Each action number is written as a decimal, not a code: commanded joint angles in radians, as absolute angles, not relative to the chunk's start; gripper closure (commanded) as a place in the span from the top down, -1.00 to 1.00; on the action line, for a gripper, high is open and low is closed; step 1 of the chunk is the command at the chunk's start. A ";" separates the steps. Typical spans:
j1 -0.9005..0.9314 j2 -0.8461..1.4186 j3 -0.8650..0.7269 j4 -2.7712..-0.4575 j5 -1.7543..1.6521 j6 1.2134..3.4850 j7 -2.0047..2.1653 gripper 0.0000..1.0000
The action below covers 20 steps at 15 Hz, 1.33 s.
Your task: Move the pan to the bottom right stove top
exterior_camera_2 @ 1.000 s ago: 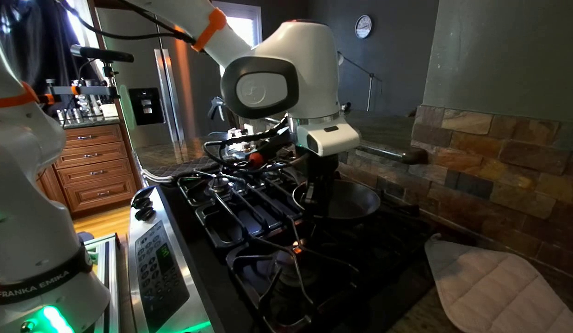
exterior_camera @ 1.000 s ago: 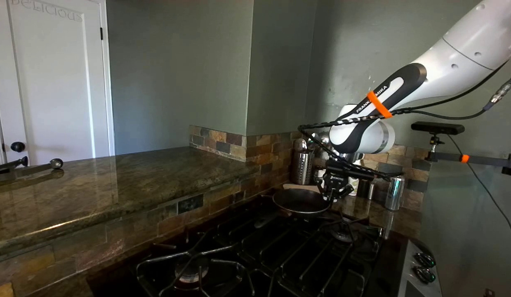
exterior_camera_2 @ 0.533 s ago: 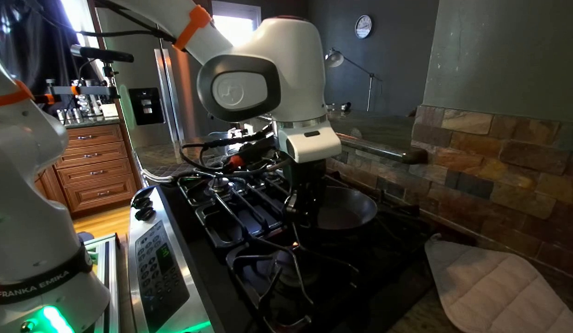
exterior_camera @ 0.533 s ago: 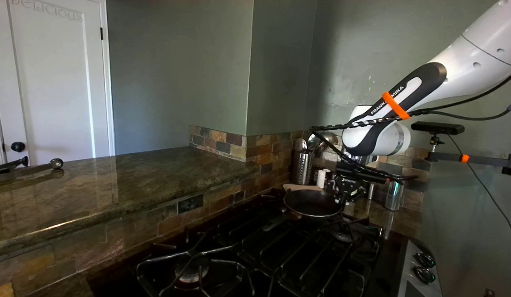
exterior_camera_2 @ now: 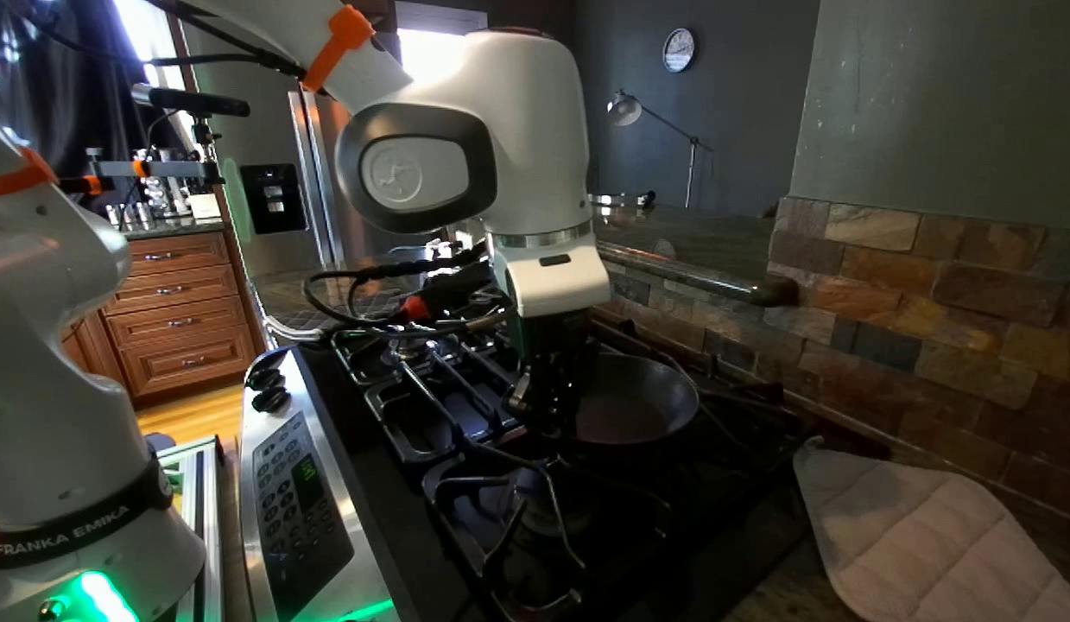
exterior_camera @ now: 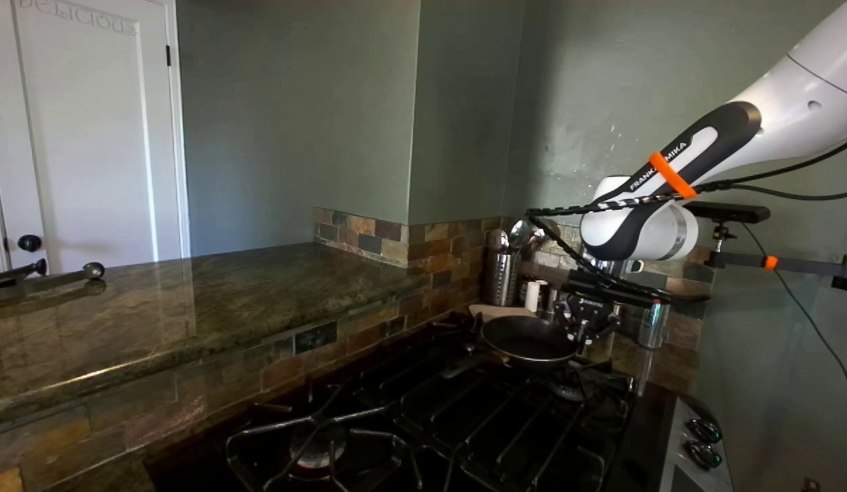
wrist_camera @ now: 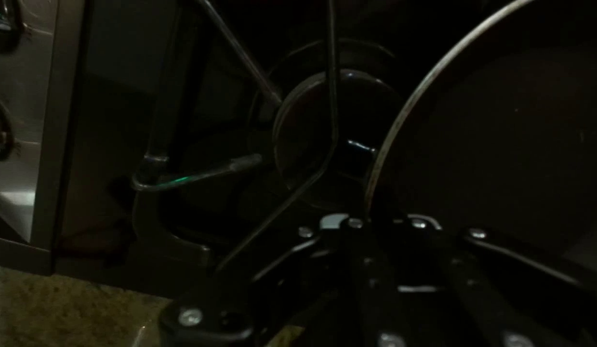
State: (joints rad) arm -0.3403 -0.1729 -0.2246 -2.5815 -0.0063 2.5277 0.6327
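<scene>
Black burner (wrist_camera: 310, 127) awaits its pan (wrist_camera: 500, 144)

In the wrist view, the likely burner lies left, the gripper (wrist_camera: 387, 223) clenches the pan's rim, the pan lies right. Transfer seems the step; next, bring it left over centre, then lower.

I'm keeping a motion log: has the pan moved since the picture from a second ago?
Yes. In an exterior view, the pan has shifted rightward in the picture, closer to the fixed control knobs.
</scene>
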 commanded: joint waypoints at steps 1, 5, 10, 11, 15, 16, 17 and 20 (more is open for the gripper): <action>-0.376 -0.194 -0.233 -2.647 -0.024 2.506 0.682 -0.95; -0.411 -0.184 -0.240 -2.651 -0.029 2.496 0.708 -0.95; -0.429 -0.205 -0.241 -2.662 -0.027 2.472 0.703 -0.95; -0.432 -0.210 -0.242 -2.667 -0.029 2.470 0.697 -0.95; -0.432 -0.233 -0.245 -2.687 -0.012 2.444 0.692 -0.95; -0.432 -0.241 -0.247 -2.696 -0.006 2.442 0.689 -0.95; -0.433 -0.246 -0.249 -2.702 0.000 2.438 0.687 -0.95; -0.437 -0.255 -0.257 -2.716 0.030 2.434 0.683 -0.95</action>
State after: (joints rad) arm -0.4257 -0.2488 -0.2451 -2.6591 0.0206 2.4808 0.6825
